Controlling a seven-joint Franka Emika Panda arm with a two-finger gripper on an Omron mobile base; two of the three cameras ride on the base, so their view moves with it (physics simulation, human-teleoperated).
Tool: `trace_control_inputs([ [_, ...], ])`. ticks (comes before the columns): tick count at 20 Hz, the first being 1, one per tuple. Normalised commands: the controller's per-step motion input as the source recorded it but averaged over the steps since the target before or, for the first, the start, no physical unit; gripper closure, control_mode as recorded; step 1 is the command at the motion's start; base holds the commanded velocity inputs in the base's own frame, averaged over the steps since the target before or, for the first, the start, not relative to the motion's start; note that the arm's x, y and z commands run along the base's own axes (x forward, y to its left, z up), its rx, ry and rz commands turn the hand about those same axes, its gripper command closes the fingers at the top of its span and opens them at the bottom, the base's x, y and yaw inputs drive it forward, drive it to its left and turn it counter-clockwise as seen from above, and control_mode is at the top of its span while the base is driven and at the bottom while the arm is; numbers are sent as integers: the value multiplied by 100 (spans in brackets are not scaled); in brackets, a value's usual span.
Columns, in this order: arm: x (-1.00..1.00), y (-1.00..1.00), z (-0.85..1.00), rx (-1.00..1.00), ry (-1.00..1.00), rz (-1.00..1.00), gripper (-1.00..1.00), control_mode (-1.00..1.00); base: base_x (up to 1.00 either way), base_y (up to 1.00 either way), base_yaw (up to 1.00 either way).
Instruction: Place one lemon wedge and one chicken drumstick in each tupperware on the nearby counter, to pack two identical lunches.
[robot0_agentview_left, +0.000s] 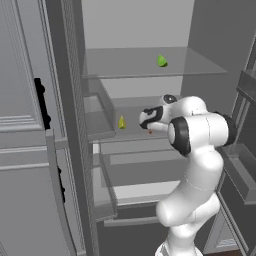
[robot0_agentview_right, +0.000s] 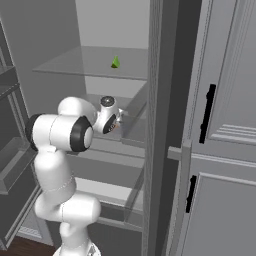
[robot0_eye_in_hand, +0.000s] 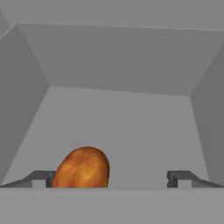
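My gripper (robot0_eye_in_hand: 111, 177) is open inside the fridge, low over the middle shelf (robot0_agentview_left: 135, 137). A browned chicken drumstick (robot0_eye_in_hand: 82, 168) lies on that shelf between the fingers, close to the left fingertip (robot0_eye_in_hand: 41, 177), and nothing is gripped. From the left base view a small orange bit of the drumstick (robot0_agentview_left: 150, 131) peeks out under the hand. A yellow lemon wedge (robot0_agentview_left: 121, 122) stands on the same shelf, left of the hand. The tupperware and the counter are out of view.
A green wedge (robot0_agentview_left: 161, 61) sits on the glass top shelf (robot0_agentview_left: 200, 67). The open fridge door with its bins (robot0_agentview_left: 245, 165) is at the right, and lower shelves and a drawer (robot0_agentview_left: 135, 175) lie below. Grey cabinet fronts with black handles (robot0_agentview_left: 41, 102) flank the fridge.
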Motion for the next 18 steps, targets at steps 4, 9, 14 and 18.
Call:
trace_control_inputs([
  [4,8,8,-56,0,2,0,-100,-100,0,0,0],
  [9,-16,7,-52,0,1,-1,-100,-100,0,0,0],
  [14,-64,14,-67,-1,3,-10,-100,-100,0,0,0],
  [18,-69,40,-58,0,4,-16,100,-100,0,0,0],
])
